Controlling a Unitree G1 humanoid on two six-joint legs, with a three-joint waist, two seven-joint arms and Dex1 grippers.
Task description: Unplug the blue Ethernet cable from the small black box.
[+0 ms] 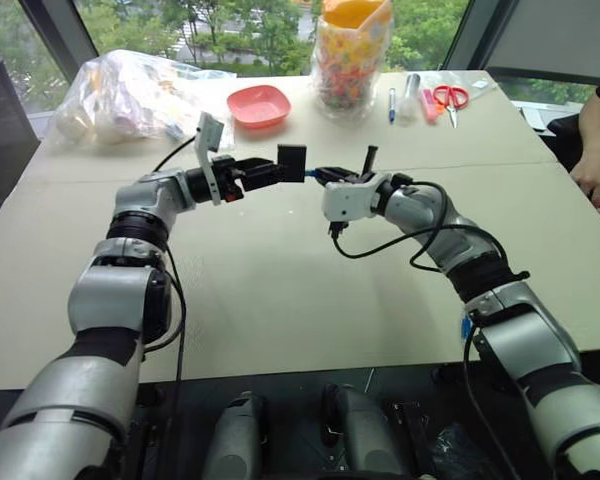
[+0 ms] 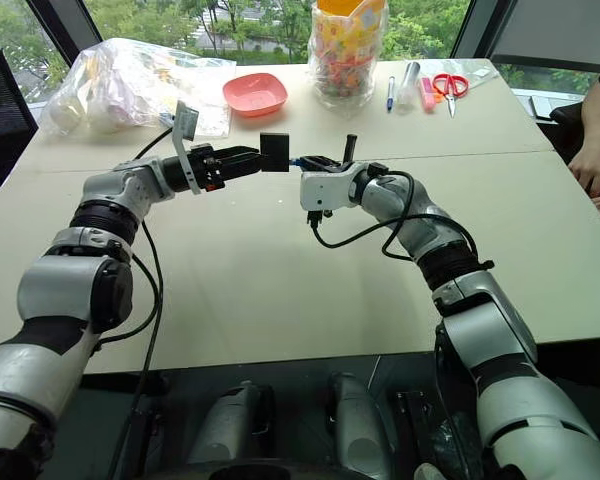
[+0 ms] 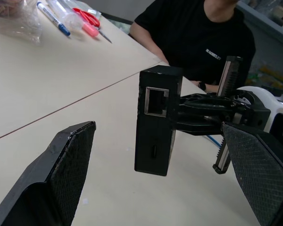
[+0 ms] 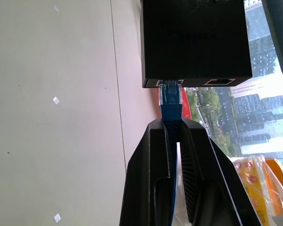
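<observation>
A pale beige table [image 1: 280,300] stands before large windows [image 1: 250,30] showing green trees in daylight.

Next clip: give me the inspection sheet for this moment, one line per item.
Surface: beige table, seam across it.
Job's things: small black box held in the air; blue Ethernet cable plugged into its port.
Clutter: pink dish, plastic bag, snack jar, pens, scissors at the far edge.
Grippers: right gripper shut on the cable behind its plug; left gripper open, fingers on either side of the box.
Cables: black arm cable looping under the right wrist.
Surroundings: windows; seated person at right.
</observation>
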